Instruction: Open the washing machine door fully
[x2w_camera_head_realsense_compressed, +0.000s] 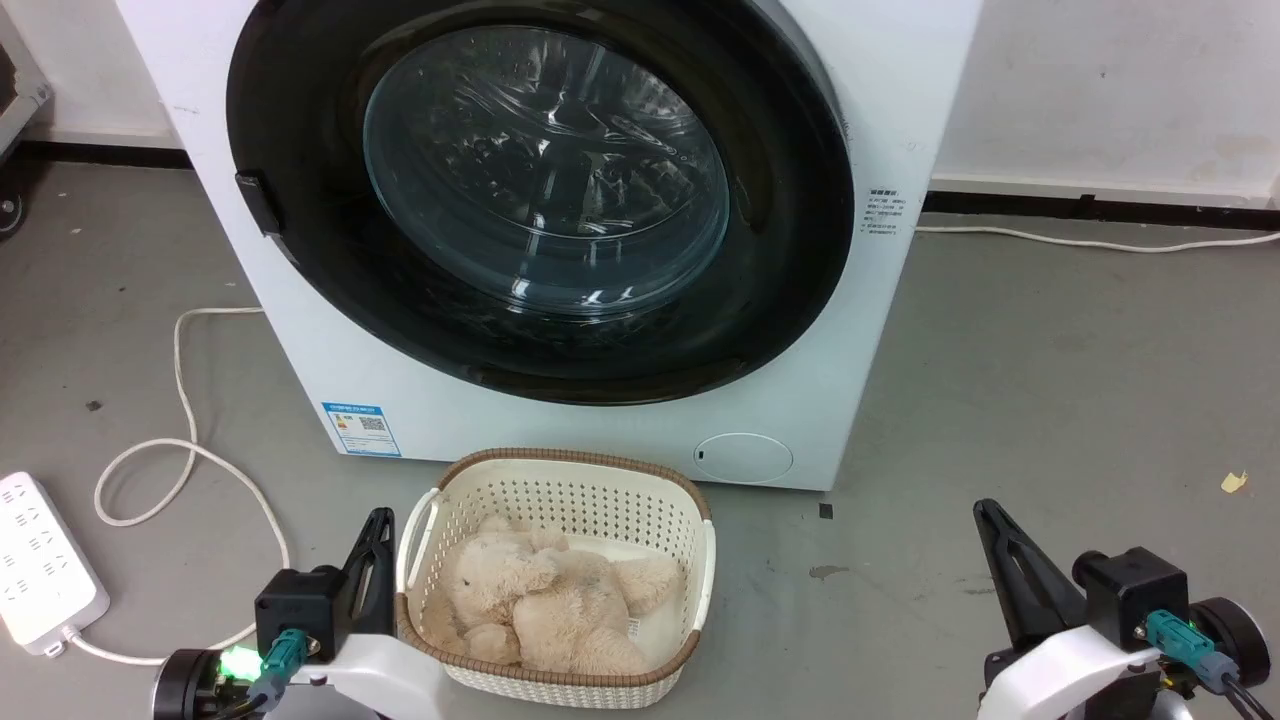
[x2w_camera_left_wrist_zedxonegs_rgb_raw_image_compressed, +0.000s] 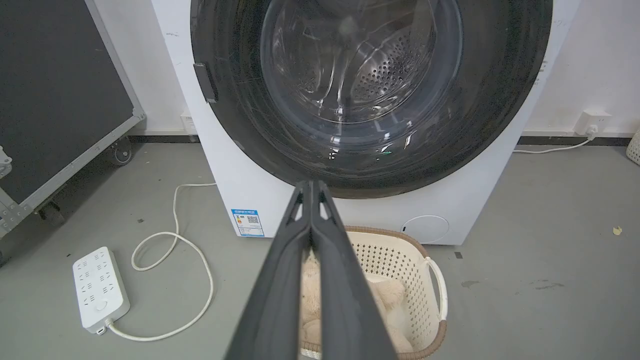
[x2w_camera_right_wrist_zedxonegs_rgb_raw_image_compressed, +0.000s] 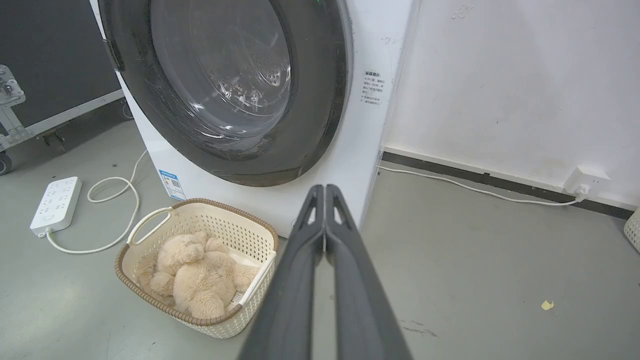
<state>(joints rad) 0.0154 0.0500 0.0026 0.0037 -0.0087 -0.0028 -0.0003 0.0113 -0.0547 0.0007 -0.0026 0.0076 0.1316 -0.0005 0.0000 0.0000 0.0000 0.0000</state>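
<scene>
The washing machine (x2w_camera_head_realsense_compressed: 880, 110) is a big white box facing me. Its door (x2w_camera_head_realsense_compressed: 790, 250), round, glossy black with a bulging glass window, lies flat against the front, with a small black handle tab (x2w_camera_head_realsense_compressed: 258, 203) on its left rim. Through the glass the perforated drum (x2w_camera_left_wrist_zedxonegs_rgb_raw_image_compressed: 395, 75) shows. My left gripper (x2w_camera_head_realsense_compressed: 380, 520) sits low at the left beside the basket, its fingertips (x2w_camera_left_wrist_zedxonegs_rgb_raw_image_compressed: 311, 186) pressed together, holding nothing. My right gripper (x2w_camera_head_realsense_compressed: 985, 508) rests low at the right over bare floor, its fingertips (x2w_camera_right_wrist_zedxonegs_rgb_raw_image_compressed: 324, 189) also together and empty. Both are well short of the door.
A cream laundry basket (x2w_camera_head_realsense_compressed: 690, 500) with a plush bear (x2w_camera_head_realsense_compressed: 545, 600) stands on the floor just before the machine. A white power strip (x2w_camera_head_realsense_compressed: 40, 575) and looped cable (x2w_camera_head_realsense_compressed: 180, 450) lie at the left. A black wheeled case (x2w_camera_left_wrist_zedxonegs_rgb_raw_image_compressed: 60, 100) stands further left. Grey floor spreads to the right.
</scene>
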